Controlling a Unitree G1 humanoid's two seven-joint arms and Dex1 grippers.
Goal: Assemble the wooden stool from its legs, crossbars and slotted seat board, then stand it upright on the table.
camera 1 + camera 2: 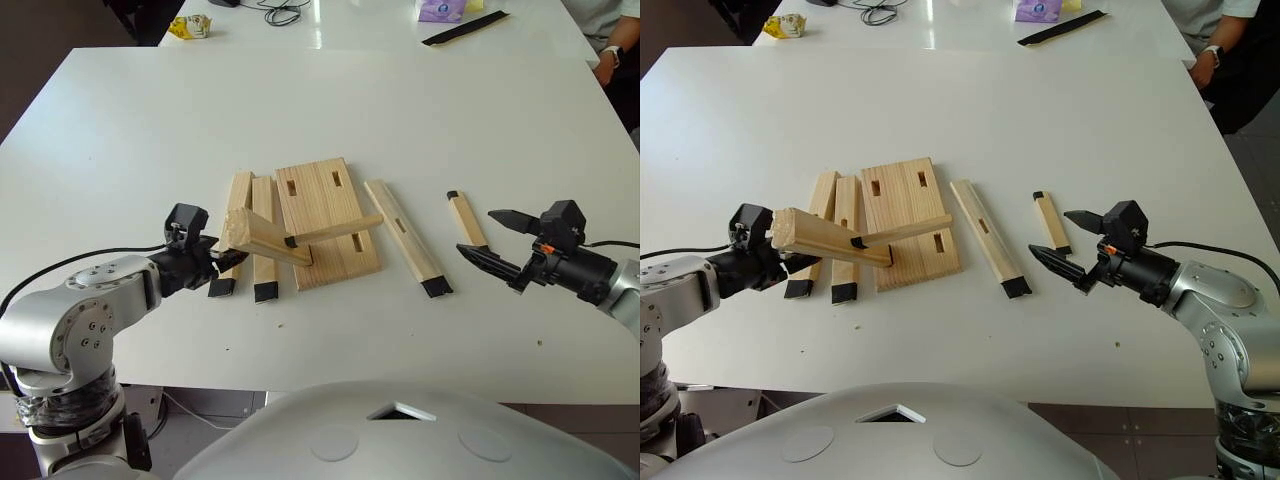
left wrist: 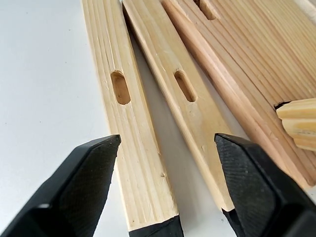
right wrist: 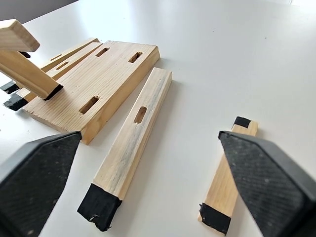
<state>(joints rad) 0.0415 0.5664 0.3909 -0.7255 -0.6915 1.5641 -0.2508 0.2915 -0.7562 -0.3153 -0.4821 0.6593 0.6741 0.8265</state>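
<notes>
"Which arm is better placed for the next piece?"

"The right, I'd say. The right gripper [image 1: 478, 232] has its fingers spread wide, holding nothing, and the short crossbar [image 3: 229, 177] lies just ahead of its tips, long axis slanting across the fingers. A third leg [image 1: 405, 236] lies farther out the same way, then the seat board [image 1: 325, 200]."

"And the left?"

"The left gripper [image 2: 168, 148] is spread too and empty, low over the black feet of two legs [image 1: 264, 215]. They run lengthwise straight away from it, side by side, hard against the board's edge."

"What's that slanted bit?"

"A leg standing in the board's slot, just inward of the left gripper, with a crossbar attached. It crowds that side. The right has bare table [image 1: 130, 130] around the crossbar, though the near edge is close behind both wrists."
</notes>
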